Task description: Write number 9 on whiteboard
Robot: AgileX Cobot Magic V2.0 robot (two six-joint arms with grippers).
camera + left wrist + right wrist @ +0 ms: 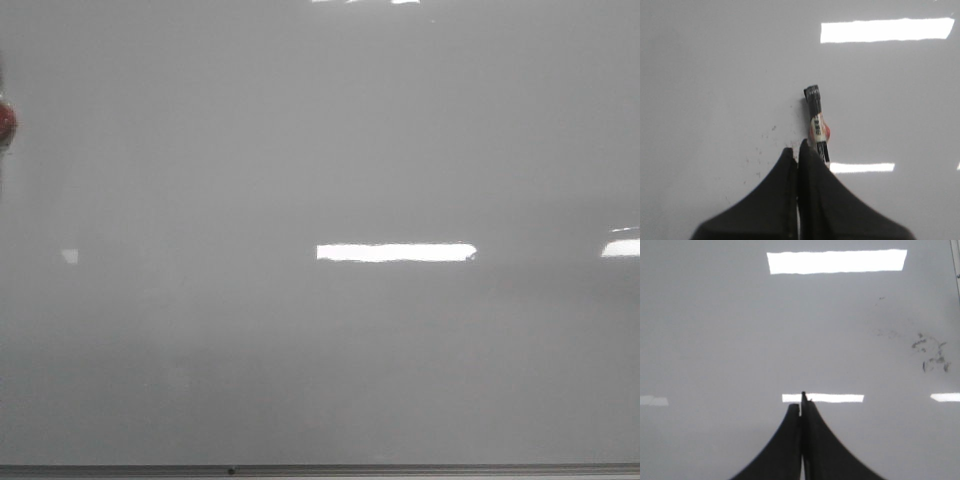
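Whiteboard (pixel 300 150) fills the front view, glossy pale grey, thin frame edge along the bottom. No 9 on it anywhere I can see; only bright light reflections. Faint dark smudges show in the right wrist view (pixel 932 352) and a few specks in the left wrist view.

Marker (pixel 817 125) lies flat on the board just ahead of my left fingers (pixel 798 152). Black cap end points away from me, white and red band at mid-barrel, near end just beside my fingertips, possibly touching; I cannot tell. In the front view only a red-dark blob (pixel 6 122) shows at the far left edge, probably the same pen.

Left fingers: pressed together, nothing between them. Right fingers (pixel 801 407): also pressed together, empty, over bare board.

Handling judgement: marker is light, stiff, a smooth round plastic barrel. It will likely roll or skid on this slick surface if nudged from one side. Best hold is across the barrel at or just behind the banded middle, fingers spread first, then closing squarely from both sides. Cap looks on; it must come off before writing, which may need the other hand. Board itself is rigid and needs only light tip pressure.
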